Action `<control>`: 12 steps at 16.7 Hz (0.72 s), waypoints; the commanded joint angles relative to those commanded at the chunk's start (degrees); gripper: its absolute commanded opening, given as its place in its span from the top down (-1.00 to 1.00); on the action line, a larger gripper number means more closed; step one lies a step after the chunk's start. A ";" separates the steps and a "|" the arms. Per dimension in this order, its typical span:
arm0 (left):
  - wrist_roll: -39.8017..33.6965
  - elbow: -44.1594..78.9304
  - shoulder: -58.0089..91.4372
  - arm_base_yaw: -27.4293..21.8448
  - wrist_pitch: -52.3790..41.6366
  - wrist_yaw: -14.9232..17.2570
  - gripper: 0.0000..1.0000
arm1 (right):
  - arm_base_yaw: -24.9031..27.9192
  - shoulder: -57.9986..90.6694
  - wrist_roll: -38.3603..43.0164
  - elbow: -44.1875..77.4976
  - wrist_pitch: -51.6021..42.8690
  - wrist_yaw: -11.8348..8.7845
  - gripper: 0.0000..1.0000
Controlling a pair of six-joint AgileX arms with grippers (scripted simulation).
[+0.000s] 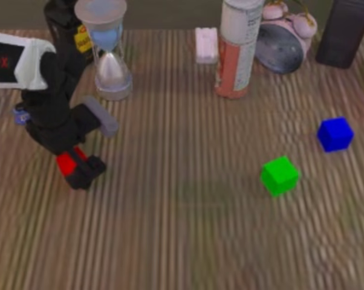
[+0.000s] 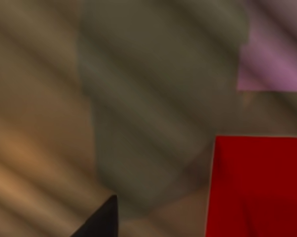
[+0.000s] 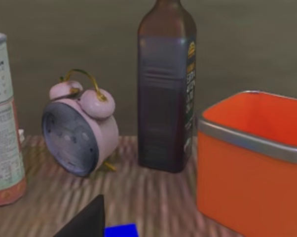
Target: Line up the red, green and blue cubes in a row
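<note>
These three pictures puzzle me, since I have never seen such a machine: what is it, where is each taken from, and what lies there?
It is a simulated pair of AgileX arms at a table. One picture looks down from above; the other two come from cameras on each wrist. The left gripper, at the table's left, has its jaws around the red cube, which shows in the lower right corner of the left wrist view. The green cube and blue cube lie at the right. At the back stand an hourglass, a can, an alarm clock and a dark bottle. The right arm is out of the top view.
</note>
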 joint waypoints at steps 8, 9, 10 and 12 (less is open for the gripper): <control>0.00 0.00 0.00 0.00 0.00 0.00 0.96 | 0.00 0.00 0.00 0.00 0.00 0.00 -1.00; 0.00 0.00 0.00 0.00 0.00 0.00 1.00 | 0.00 0.00 0.00 0.00 0.00 0.00 -1.00; 0.00 0.00 0.00 0.00 0.00 0.00 1.00 | 0.00 0.00 0.00 0.00 0.00 0.00 -1.00; 0.00 0.00 0.00 0.00 0.00 0.00 1.00 | 0.00 0.00 0.00 0.00 0.00 0.00 -1.00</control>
